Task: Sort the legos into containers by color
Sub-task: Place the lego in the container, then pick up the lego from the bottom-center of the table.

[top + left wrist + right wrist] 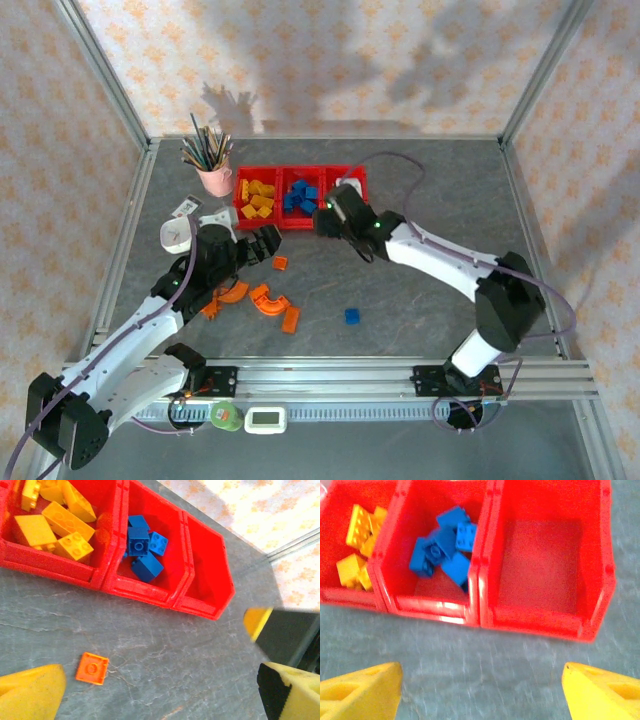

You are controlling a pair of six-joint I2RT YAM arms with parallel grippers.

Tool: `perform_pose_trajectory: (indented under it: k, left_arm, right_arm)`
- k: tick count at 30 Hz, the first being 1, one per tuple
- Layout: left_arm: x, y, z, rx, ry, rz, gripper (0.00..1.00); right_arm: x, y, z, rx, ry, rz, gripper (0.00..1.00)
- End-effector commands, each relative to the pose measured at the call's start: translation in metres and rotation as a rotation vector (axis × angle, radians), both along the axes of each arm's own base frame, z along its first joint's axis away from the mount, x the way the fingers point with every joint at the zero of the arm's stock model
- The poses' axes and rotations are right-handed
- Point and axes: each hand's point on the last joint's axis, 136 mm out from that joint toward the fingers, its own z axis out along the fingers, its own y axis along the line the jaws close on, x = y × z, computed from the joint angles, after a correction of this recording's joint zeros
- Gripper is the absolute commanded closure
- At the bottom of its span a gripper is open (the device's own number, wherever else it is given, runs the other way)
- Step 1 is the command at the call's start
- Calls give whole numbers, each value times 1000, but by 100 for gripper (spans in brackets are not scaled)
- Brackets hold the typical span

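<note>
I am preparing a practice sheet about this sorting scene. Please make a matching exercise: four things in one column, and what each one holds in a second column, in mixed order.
Sides are as in the top view.

Column A
1. left container
2. middle container
3. right container
4. pink cup

Column B
a. blue legos
b. pencils
c. no legos inside
d. yellow legos

Pairs: 1-d, 2-a, 3-c, 4-b

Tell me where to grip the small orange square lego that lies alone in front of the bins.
Probably from straight above, pinching two opposite straight edges of the orange square lego: it lies flat on the table, stud down, nothing touching it.
</note>
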Motion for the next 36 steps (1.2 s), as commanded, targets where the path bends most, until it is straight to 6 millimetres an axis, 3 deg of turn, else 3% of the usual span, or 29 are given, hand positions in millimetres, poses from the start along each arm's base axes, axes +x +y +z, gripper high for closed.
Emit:
perform_pose_trajectory:
  k: [1, 8, 14, 17, 22, 28, 36]
  left_arm:
    - [-8, -16, -2, -53, 0, -39, 1]
    - [-26, -41, -19, -104, 25, -66, 1]
    - [-37, -52, -33, -134, 51, -82, 1]
    - [-41, -55, -39, -127, 69, -90, 1]
    - [-45, -55, -47, -132, 83, -92, 1]
    - [-46, -53, -51, -119, 85, -91, 1]
    - [-46, -48, -47, -92, 68, -82, 1]
  right_arm:
    - [-39, -17, -31, -51, 88, -24, 16]
    - [-107, -33, -71, -80, 186, -28, 14]
    - [-145, -48, -101, -90, 278, -78, 13]
    - [-159, -46, -112, -74, 313, -76, 13]
    - [-170, -37, -125, -89, 336, -65, 18]
    - [-169, -30, -134, -143, 325, -51, 30]
    - [-165, -27, -140, -194, 313, -28, 54]
